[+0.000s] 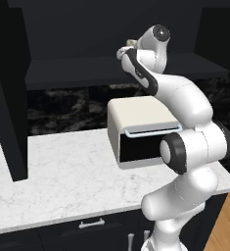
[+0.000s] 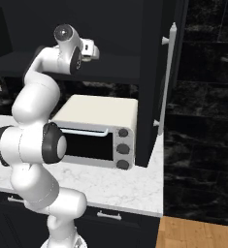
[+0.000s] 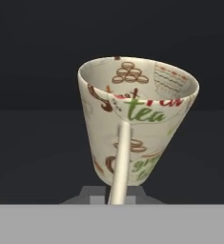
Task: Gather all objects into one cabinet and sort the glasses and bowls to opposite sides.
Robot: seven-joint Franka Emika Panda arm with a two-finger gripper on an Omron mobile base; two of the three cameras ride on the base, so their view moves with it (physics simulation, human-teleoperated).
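A cream mottled cup (image 3: pixel 132 119) with brown and green print is held tilted above the dark shelf of the open black cabinet (image 1: pixel 77 71), its thin handle facing the hand camera. My gripper (image 3: pixel 116 194) is shut on that handle, which runs down between the two dark tips. In the left base view the gripper (image 1: pixel 128 49) is raised over the shelf's middle, with a sliver of the cup (image 1: pixel 131 42) behind the wrist. The right base view shows the gripper (image 2: pixel 90 50) reaching into the same shelf. The cabinet door (image 2: pixel 154 82) with its long silver handle stands open at the right.
A cream toaster oven (image 1: pixel 141 130) sits on the white marble counter (image 1: pixel 62 181) right under the shelf and my arm. Another open black cabinet door (image 1: pixel 9 98) hangs at the left. Black drawers with silver pulls (image 1: pixel 91 224) run below the counter.
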